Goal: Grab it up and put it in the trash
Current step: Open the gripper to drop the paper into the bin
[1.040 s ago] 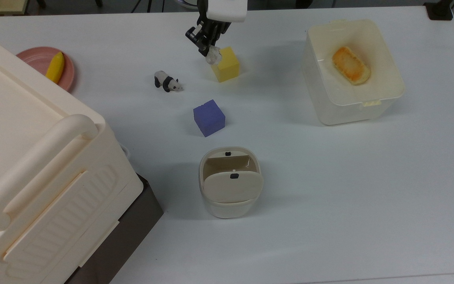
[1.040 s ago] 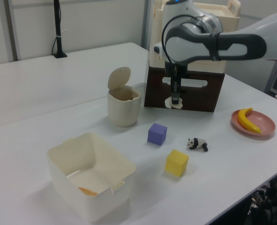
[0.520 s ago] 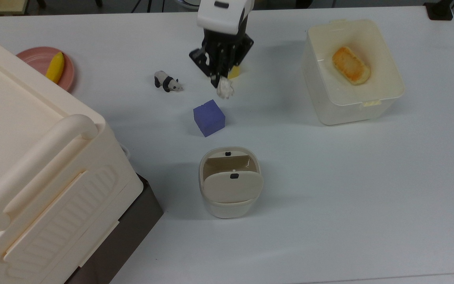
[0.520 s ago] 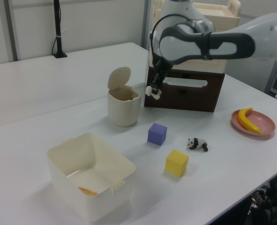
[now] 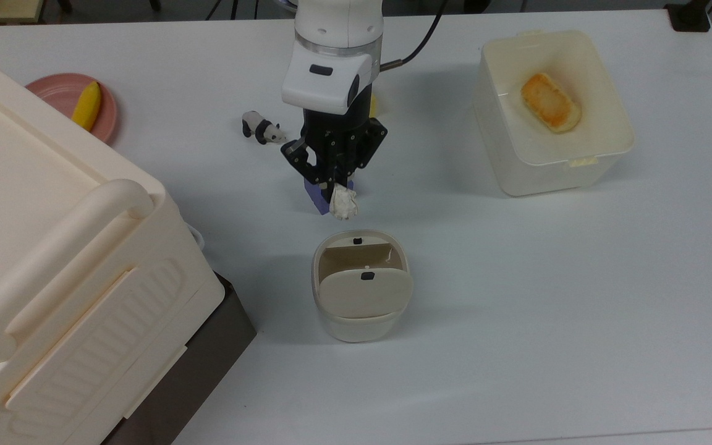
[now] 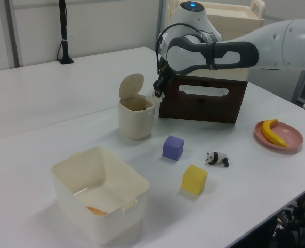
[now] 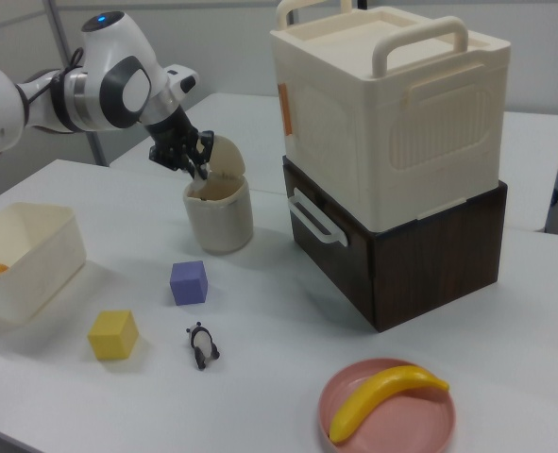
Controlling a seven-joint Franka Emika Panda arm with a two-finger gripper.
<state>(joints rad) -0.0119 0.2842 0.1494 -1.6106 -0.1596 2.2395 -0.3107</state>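
So we've got the white table point(image 5: 547, 309) with the big cream handled case point(image 5: 53, 259) sitting on a dark brown box point(image 7: 430, 255), then the lidless cream tub point(image 5: 554, 167) with a piece of bread point(image 5: 549, 102) in it. Our arm point(image 5: 334, 49) reaches in from the top view's upper edge, and the gripper point(image 5: 339, 191) has its jaws closed down on the paper wad point(image 5: 343, 203), which hangs in the air just short of the trash bin point(image 5: 361, 321), above the purple cube point(image 6: 173, 148) in the top view. The bin's flap lid point(image 6: 131, 86) is tipped up, so the mouth is open. In the left view the wad sits right beside the bin's rim, up high. Smaller stuff: a pink plate point(image 7: 354, 406) with a banana point(image 7: 384, 396), a yellow cube point(image 6: 194, 180), and a little panda figurine point(image 5: 262, 128) near the arm.
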